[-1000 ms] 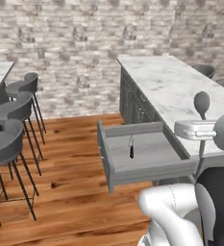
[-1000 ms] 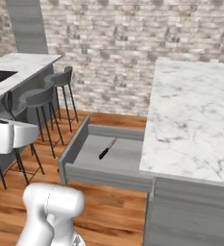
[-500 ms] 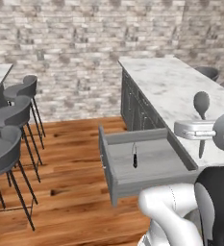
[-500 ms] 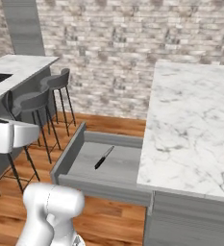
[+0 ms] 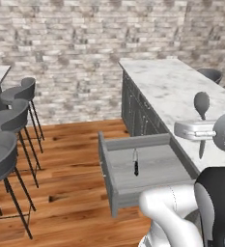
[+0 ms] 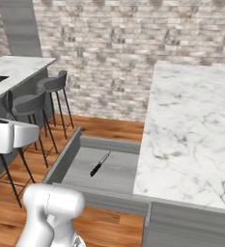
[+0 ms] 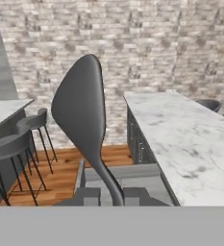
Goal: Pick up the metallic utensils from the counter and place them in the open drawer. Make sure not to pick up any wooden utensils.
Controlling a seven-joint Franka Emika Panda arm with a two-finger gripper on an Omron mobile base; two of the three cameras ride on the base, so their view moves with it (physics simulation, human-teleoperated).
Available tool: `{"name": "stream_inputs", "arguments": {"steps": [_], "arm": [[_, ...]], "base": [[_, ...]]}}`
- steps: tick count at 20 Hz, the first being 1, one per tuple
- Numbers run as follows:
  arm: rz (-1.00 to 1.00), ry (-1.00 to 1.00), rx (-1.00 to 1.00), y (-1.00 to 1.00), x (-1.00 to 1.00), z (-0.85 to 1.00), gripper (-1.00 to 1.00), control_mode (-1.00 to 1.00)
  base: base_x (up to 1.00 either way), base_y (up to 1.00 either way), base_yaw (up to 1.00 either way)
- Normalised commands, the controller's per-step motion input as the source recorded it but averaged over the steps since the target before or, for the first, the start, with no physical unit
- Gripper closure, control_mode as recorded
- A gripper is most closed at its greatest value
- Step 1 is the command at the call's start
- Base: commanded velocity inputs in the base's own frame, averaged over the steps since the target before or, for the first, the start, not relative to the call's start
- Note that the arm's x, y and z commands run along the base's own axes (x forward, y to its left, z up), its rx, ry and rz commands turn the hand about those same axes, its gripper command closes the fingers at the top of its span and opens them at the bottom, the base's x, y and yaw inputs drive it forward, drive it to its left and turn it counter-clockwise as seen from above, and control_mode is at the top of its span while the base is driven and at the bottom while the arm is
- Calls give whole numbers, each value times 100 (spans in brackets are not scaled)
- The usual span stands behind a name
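1. At the far left stand three grey bar stools [image 5: 10, 118] in a row. Over the last second they and the whole room have slid across both base views, so the base has driven and the things themselves have not moved
2. Next comes the one open drawer [image 5: 109, 174], now lower and closer in the left base view. One black-handled knife [image 5: 135, 162] lies flat on its floor, just as it did before
3. Right of it runs the white marble counter [image 5: 172, 82], with the drawer pulled out from its cabinet face
4. Furthest right, the gripper [image 5: 201, 140] has kept its place against the arm. Its jaws are nearly closed on the handle of one metallic spoon [image 5: 201, 103], bowl upward, held in the air short of the drawer
5. My reading: one utensil is delivered and a second is in transit, and the drive lines the arm up for lowering the spoon into the drawer
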Motion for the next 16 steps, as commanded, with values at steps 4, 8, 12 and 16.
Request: {"name": "stream_inputs", "arguments": {"steps": [4,8,12,16], "arm": [[0,5,3,-26,0,-3,100,-100],[0,7,0,-20,28,-43,100,-100],[0,7,0,-23,43,-68,100,-100],[0,-6,0,-7,64,-65,100,-100]], "base": [[2,-9,0],[0,0,0],[0,0,0],[0,0,0]]}}
